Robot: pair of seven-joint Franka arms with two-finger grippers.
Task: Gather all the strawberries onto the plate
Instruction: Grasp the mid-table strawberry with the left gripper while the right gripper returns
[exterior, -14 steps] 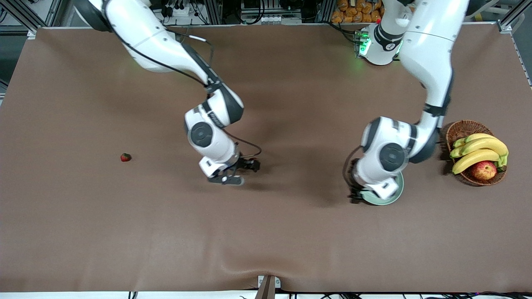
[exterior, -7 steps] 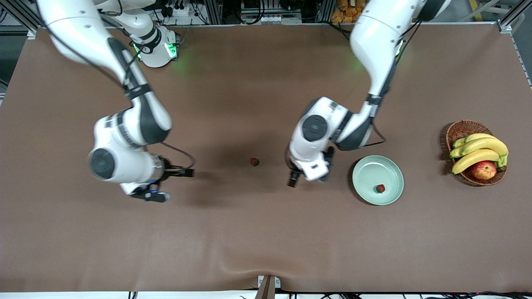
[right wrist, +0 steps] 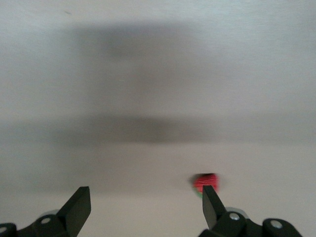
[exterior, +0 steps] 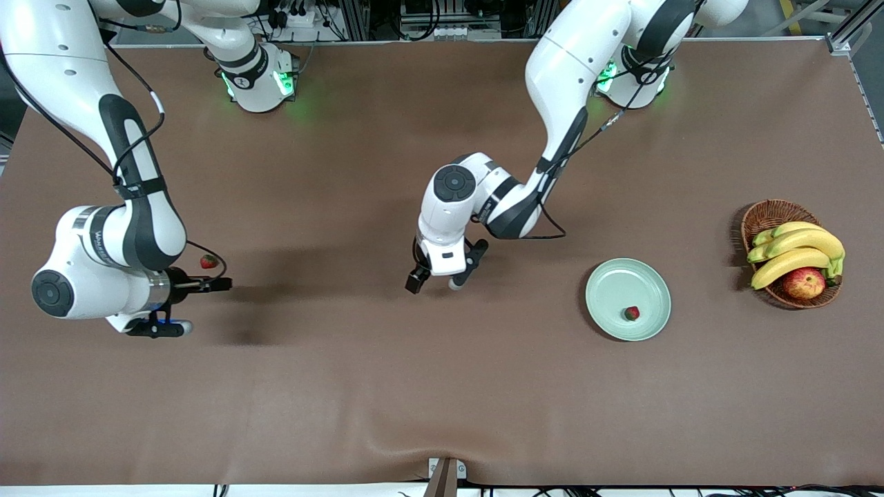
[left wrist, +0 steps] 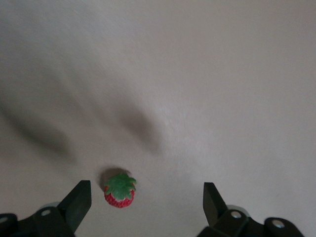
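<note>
Now both grippers (exterior: pixel 435 279) (exterior: pixel 181 307) over strawberries (left wrist: pixel 119 192)

Wicker basket (exterior: pixel 760 219), bananas (exterior: pixel 794 252), apple (exterior: pixel 803 283), brown table (exterior: pixel 442 386)

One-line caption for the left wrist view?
Open left gripper hovers over a strawberry on the brown table.

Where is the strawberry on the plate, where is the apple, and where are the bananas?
Strawberry on the plate (exterior: pixel 631 313), front view: middle of the red berry.
Apple (exterior: pixel 804 283), front view: middle of its red skin, in the basket.
Bananas (exterior: pixel 800 250), front view: middle of the yellow bunch.
</note>
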